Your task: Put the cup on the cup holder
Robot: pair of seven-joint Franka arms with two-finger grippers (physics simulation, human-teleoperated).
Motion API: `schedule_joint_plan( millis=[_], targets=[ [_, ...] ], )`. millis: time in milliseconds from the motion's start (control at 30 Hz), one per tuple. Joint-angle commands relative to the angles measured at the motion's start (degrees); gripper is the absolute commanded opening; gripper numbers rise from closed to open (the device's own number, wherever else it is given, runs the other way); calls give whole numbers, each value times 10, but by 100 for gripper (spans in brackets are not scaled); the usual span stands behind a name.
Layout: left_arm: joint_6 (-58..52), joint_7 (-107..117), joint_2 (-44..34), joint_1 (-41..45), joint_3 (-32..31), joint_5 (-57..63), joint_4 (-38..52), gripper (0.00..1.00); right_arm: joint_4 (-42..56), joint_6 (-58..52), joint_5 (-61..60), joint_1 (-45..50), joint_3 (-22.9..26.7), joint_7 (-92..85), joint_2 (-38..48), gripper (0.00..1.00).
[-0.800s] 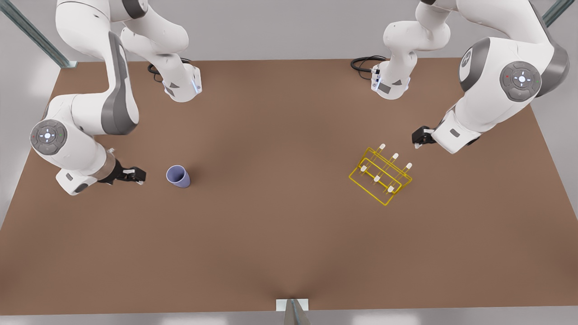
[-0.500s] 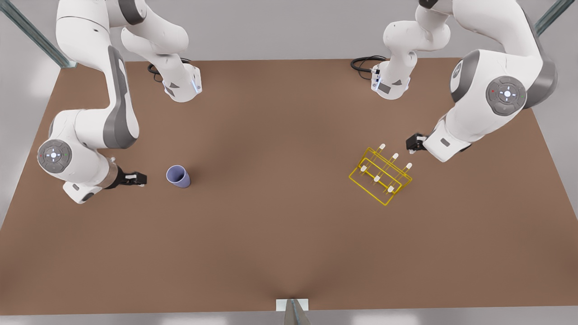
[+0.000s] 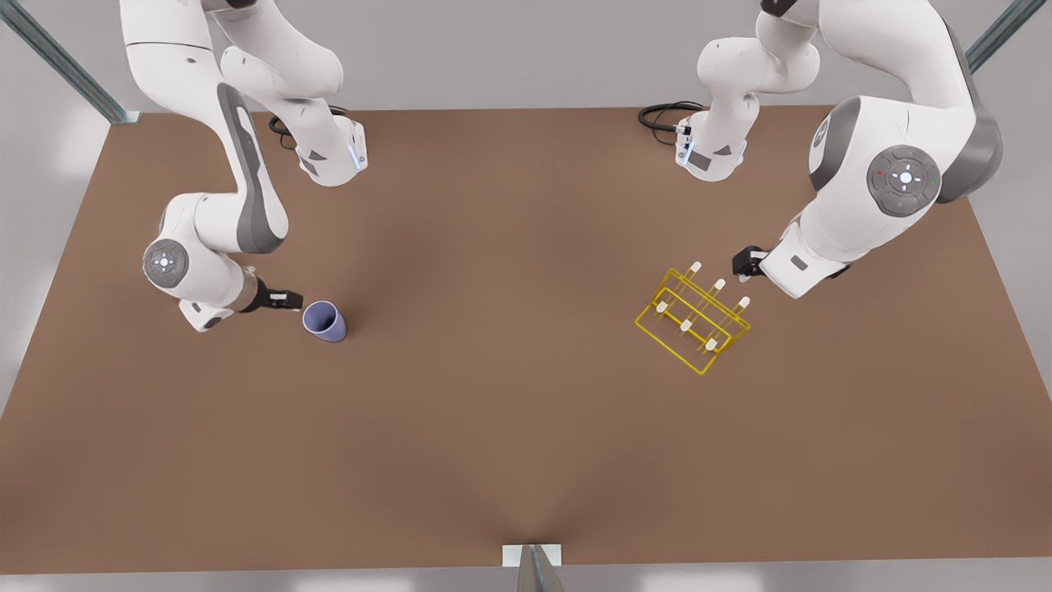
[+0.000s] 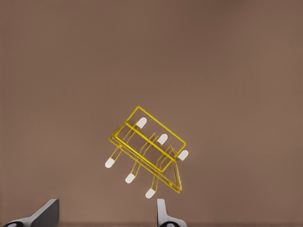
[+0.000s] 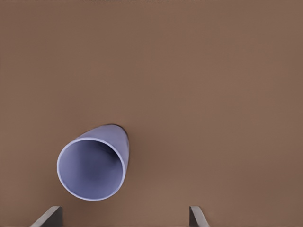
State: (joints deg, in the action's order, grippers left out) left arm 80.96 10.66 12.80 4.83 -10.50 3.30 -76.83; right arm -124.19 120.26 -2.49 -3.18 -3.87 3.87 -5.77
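**Right gripper closes in on the cup**

Front view: I have the cup (image 3: 325, 321) standing upright on the table (image 3: 509, 427), out at 9 o'clock from the table's middle. The right gripper (image 3: 294, 299) now sits just beside it, at the cup's 10 o'clock, not yet touching. Half a second ago that gripper was well short of the cup and farther toward the front view's left; the arm has swung in and folded closer. The holder (image 3: 693, 319) rests at 3 o'clock from the middle, well apart from the cup, unmoved. The left gripper (image 3: 745, 265) hangs near the holder's 1 o'clock corner, having crept slightly nearer.

Left wrist view: the holder (image 4: 147, 150) lies ahead, white-tipped pegs clear, and my fingertips (image 4: 163, 213) stand spread with nothing between them.

Right wrist view: the cup (image 5: 93, 161) shows its open mouth, sitting toward one fingertip (image 5: 49, 215) rather than centred; these fingers are parted too, empty.

My read: the approach is nearly done, the grasp not begun. I'd want the cup centred between the fingers before closing, or it may get nudged over.
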Motion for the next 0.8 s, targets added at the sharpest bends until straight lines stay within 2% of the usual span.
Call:
schedule_joint_plan(
  millis=[0, 167, 567, 767],
  targets=[
    [0, 4, -1, 0, 0, 0, 0, 100, -9, 125, -12, -3, 0, 36, -1, 100],
    [0, 4, -1, 0, 0, 0, 0, 100, -20, 160, -12, 5, 0, 34, -13, 100],
    [-2, 5, 2, 0, 0, 0, -4, 100, -35, 160, -12, 7, -13, 29, -21, 100],
    [0, 7, 3, 0, 0, 0, -4, 100, -81, 156, -12, 0, -24, 24, -6, 100]
  ],
)
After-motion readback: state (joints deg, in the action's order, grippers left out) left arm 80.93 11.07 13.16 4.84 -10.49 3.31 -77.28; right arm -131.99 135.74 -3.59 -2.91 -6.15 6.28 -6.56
